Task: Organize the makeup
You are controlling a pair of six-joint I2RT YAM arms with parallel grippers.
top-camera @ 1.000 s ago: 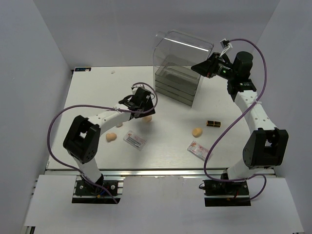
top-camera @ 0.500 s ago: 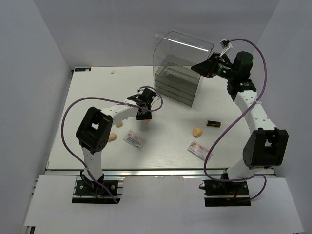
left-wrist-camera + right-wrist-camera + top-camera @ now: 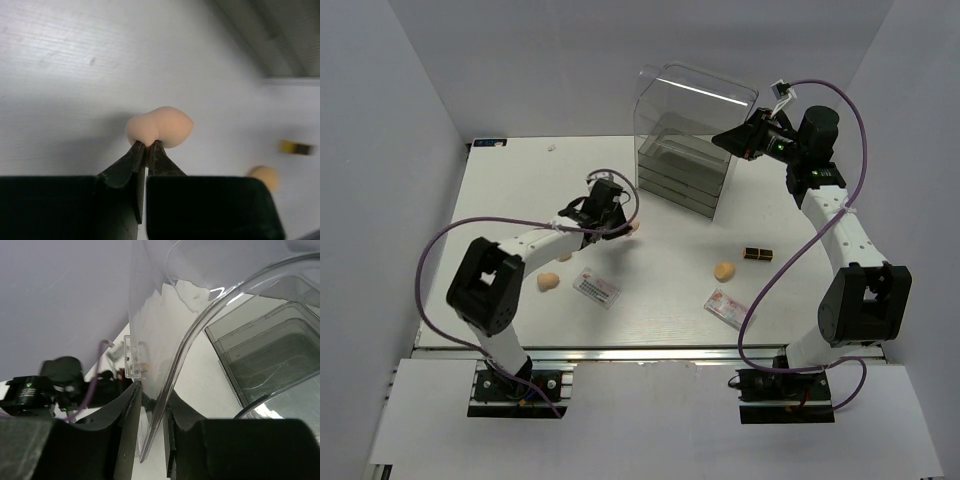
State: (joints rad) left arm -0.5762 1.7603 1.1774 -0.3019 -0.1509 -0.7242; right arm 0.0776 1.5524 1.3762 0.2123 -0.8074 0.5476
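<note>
Found left pincer clamped on the narrow end of a peach sponge, apparently just off the table, left of and nearer than the drawer box. Found right pincer closed on the box's clear lid, holding it raised. Judged carry-to-box step in hand. Next: calls for travel right and far, over the open top, then release.

The left gripper is showing black against a plain peach sponge. The near-left sponge and the right sponge are glowing the same peach on the white table. The tube is showing dark brown and gold. The left packet and the right packet are reading white and pink. The drawer box is sitting clear, its drawers smoky grey. The cable is trailing purple.
</note>
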